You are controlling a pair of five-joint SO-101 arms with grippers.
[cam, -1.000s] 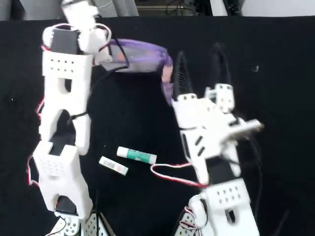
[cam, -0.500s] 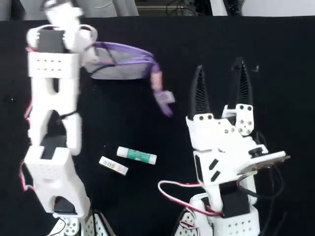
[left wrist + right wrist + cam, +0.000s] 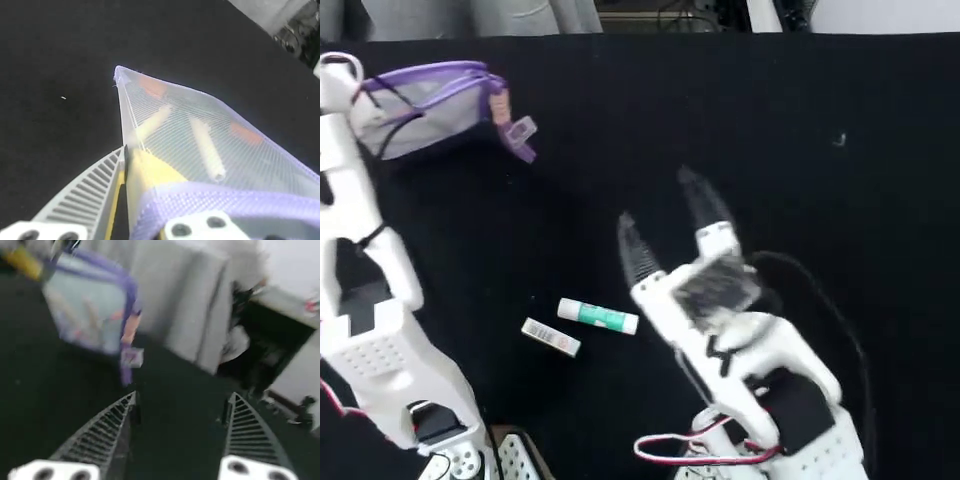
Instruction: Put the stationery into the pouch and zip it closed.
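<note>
The pouch [image 3: 430, 105] is found at the far left corner of the counter [image 3: 800, 120], gripped at one end by the left tool [image 3: 348, 98]. In the left wrist view the left tool [image 3: 145, 187] is seen clenched on the pouch [image 3: 200, 145] right at its purple edge, with the mesh side stretched out away from the camera. Two pale sticks [image 3: 206, 148] can be made out through the mesh, plus a couple of orange patches [image 3: 151, 86] that can't really be identified.

A small purple tag [image 3: 520, 132] is hung off the pouch's free end, on the side nearer the middle of the counter. From the right wrist view the pouch [image 3: 87, 305] looks to be held up off the counter, with the tag [image 3: 131, 357] dangled below it.

The right tool [image 3: 655, 200] is moving near the middle of the counter, well apart from the pouch, with its jaws spread wide and nothing held between them. Same story in its own view: the right tool [image 3: 183, 396] is released and is pointed roughly toward the pouch.

Not everything is packed. A glue stick [image 3: 598, 316] with a green label is left lying flat on the near side of the counter, and a white block [image 3: 551, 337] is laid just beside it, apart from it. Both are sat between the two arms, just left of the right tool.
</note>
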